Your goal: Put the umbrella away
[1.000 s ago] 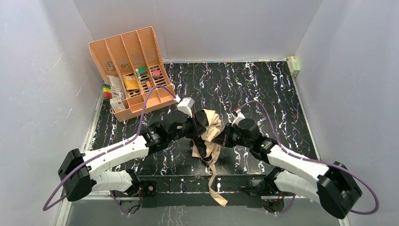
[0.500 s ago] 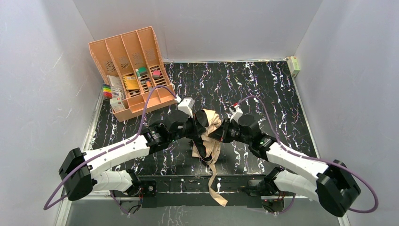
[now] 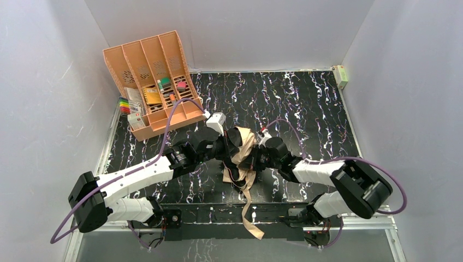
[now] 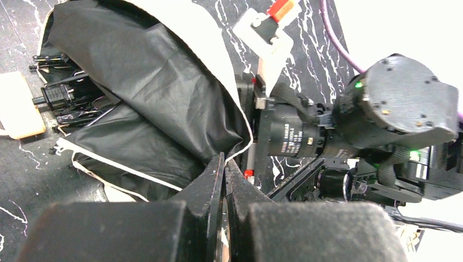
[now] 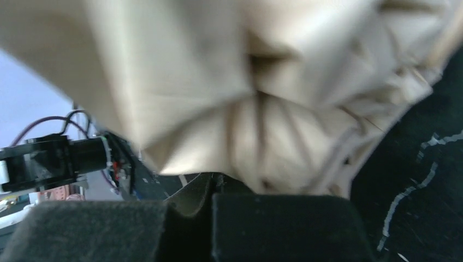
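Two claws met over one bundle of cloth. The left claw (image 4: 224,164) had its fingers pressed almost together, with only a thin slit between them. Their tips sat at the edge of the umbrella (image 4: 136,82) and seemed to pinch a fold of its dark lining. The right claw (image 5: 210,191) was buried under pale peach cloth that filled its own camera view. Whether it was gripping anything, I could not tell.

From above, the umbrella hung bunched between the two claws, over the middle of the bench (image 3: 306,103) towards its near edge. The canopy was loose and crumpled, not rolled. Dark ribs showed inside it, next to a pale tan part that was probably the handle (image 4: 19,106). The cloth strap (image 3: 248,210) trailed unfastened down past the bench's near edge.

By my judgement little of the task was done. The folds had yet to be gathered, the strap wrapped round them, and the umbrella stowed. An orange organizer (image 3: 147,60) stood well apart at the far left corner.
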You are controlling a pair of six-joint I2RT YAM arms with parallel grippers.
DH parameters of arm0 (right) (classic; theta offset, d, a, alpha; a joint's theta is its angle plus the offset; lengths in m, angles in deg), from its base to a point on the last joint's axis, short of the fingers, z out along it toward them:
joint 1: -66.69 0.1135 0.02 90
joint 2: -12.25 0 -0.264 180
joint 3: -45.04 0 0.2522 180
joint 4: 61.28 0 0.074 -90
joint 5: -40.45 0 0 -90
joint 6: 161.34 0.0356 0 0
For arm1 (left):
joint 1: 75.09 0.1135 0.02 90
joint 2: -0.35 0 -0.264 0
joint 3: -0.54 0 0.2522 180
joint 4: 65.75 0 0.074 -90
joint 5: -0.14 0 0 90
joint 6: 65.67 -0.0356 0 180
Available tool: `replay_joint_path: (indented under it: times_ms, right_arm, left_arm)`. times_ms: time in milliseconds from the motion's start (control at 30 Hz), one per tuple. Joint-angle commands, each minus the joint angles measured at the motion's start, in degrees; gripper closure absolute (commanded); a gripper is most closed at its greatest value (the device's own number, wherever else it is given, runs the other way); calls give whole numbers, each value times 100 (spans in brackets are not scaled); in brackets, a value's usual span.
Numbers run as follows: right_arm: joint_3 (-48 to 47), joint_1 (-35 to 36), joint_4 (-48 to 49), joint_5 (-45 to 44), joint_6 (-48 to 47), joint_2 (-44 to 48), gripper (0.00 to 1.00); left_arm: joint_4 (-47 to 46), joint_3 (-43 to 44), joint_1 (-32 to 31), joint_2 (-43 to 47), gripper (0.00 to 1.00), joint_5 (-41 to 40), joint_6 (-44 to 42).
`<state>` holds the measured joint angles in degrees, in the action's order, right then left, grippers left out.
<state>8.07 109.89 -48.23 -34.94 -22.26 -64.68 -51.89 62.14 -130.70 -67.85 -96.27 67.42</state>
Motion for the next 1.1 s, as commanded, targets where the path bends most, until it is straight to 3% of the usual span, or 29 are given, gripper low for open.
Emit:
replay_joint_path:
  times_ms: [0, 200, 367, 567, 700, 800, 933, 1067]
  right_arm:
    - [201, 13, 209, -225, 113, -409, 100]
    - [261, 14, -489, -642, 275, -676, 100]
    - [281, 20, -913, -841, 251, -618, 100]
    - [319, 17, -1105, -863, 199, -499, 100]
    - [334, 21, -1207, -863, 173, -388, 100]
    - [320, 13, -1296, -887, 149, -342, 100]
    - [299, 13, -1394, -921, 138, -299, 100]
    - [303, 14, -1406, -926, 137, -305, 100]
  left_arm:
    - [144, 204, -2, 120, 100, -80, 45]
    - [368, 368, 113, 314, 100, -253, 223]
    - [866, 1427, 684, 28, 95, -104, -204]
    - [1283, 2730, 1544, -886, 76, 740, -788]
    - [1909, 3838, 1803, -1760, 43, 1393, -1199]
    - [2689, 4876, 1826, -2540, 28, 1613, -1556]
    - [3955, 6050, 1814, -3370, 26, 1675, -1606]
    - [4033, 5535, 1741, -3181, 26, 1748, -1207]
